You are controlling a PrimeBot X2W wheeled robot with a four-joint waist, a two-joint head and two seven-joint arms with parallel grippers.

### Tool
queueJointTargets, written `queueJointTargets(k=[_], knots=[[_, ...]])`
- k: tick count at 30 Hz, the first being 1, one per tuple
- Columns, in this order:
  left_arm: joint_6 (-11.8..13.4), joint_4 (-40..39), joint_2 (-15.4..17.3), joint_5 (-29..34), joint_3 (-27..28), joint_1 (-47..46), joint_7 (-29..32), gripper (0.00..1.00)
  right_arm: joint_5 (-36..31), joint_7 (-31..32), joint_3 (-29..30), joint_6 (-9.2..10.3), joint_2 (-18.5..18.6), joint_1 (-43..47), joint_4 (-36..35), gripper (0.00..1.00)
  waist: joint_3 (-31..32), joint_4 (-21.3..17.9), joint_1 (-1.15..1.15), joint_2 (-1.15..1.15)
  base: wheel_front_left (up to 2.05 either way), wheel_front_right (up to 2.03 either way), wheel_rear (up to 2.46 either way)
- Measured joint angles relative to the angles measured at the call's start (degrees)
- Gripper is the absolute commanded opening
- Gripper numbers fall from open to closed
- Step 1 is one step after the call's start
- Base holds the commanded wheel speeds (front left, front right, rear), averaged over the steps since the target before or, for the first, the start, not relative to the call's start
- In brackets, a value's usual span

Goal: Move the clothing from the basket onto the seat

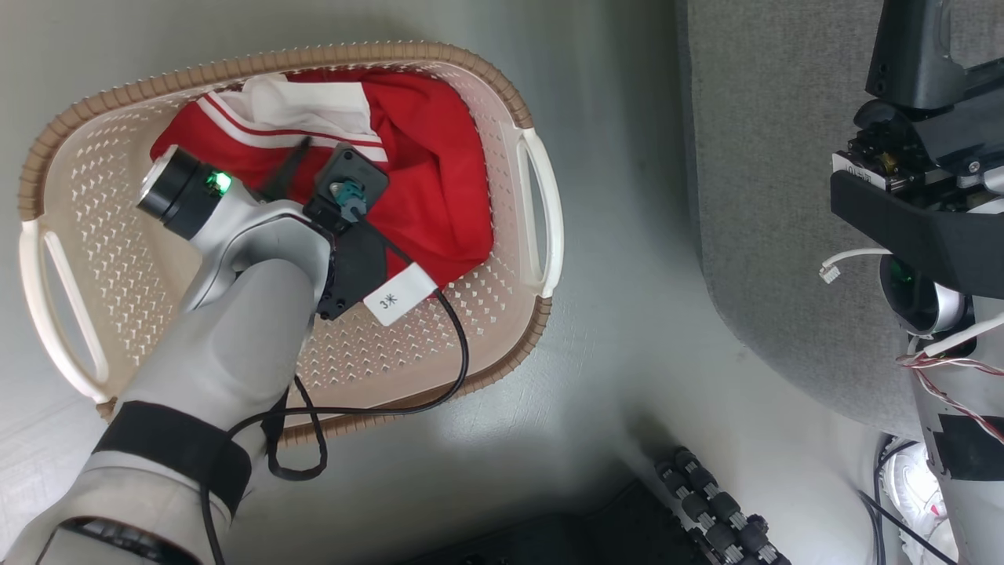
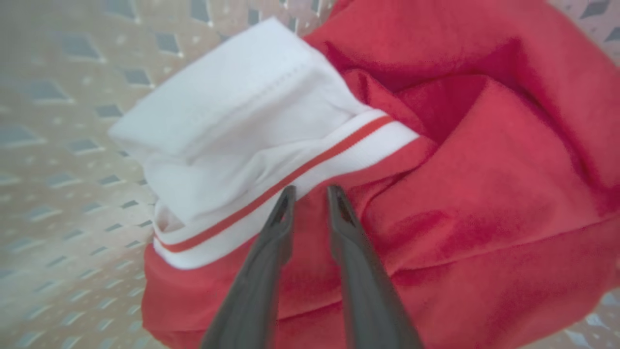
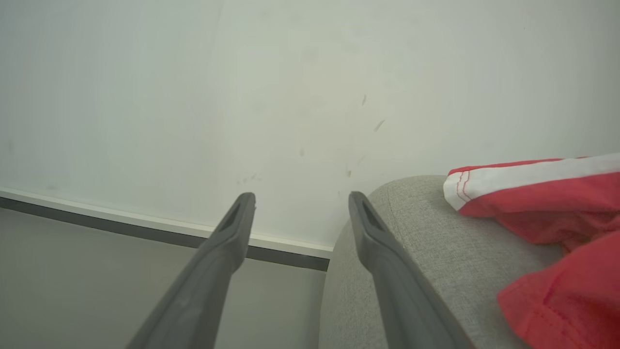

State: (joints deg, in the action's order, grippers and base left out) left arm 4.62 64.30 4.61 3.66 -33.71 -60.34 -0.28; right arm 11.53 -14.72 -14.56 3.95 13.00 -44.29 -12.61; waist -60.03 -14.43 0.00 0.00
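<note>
Judging by its folds, the clothing [image 2: 484, 194] is light and limp; the banded hem [image 2: 232, 228] offers the firmest pinch. There the left fingers [image 2: 261, 271] sit narrowly apart, grip uncertain; the right fingers [image 3: 213, 261] gape.

2 red garments with white trim: 1 basket garment [image 1: 439, 157] and 1 seat garment [image 3: 557, 208]. There is 1 basket [image 1: 314, 56], cream with a brown rim, and it has 2 handles [image 1: 549, 212], 1 on each side. There is 1 grey seat [image 1: 769, 196]. I count 2 claws, the left claw [image 2: 311, 191] and the right claw [image 3: 301, 198], with 2 dark fingers [image 2: 261, 271] on each, so 4 fingers altogether. On the left arm there is 1 white tag [image 1: 400, 294] and 1 black cable [image 1: 459, 353].
</note>
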Motion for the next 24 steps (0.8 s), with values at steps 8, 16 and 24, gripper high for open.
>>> queueJointTargets(k=[8,16,24], knots=[[0.49,1.25,-0.67,0.27,-0.6,-0.3,-1.24,0.0,-0.07,-0.01,0.53,-0.02,-0.14,0.03,1.15,1.0,0.7,-0.14,0.0,0.0,0.0,0.0,0.0],[0.51,0.87,-1.51,-0.97,-0.4,1.54,-5.76,0.0,-0.08,-0.01,1.0,-0.48,-0.08,0.31,3.19,1.0,2.92,1.15,0.0,0.0,0.0,0.0,0.0],[0.42,-1.12,-1.81,-3.63,0.21,4.99,-12.12,0.0,-0.48,-0.01,1.09,-0.98,-0.04,1.84,6.17,1.0,6.43,2.6,0.0,0.0,0.0,0.0,0.0]])
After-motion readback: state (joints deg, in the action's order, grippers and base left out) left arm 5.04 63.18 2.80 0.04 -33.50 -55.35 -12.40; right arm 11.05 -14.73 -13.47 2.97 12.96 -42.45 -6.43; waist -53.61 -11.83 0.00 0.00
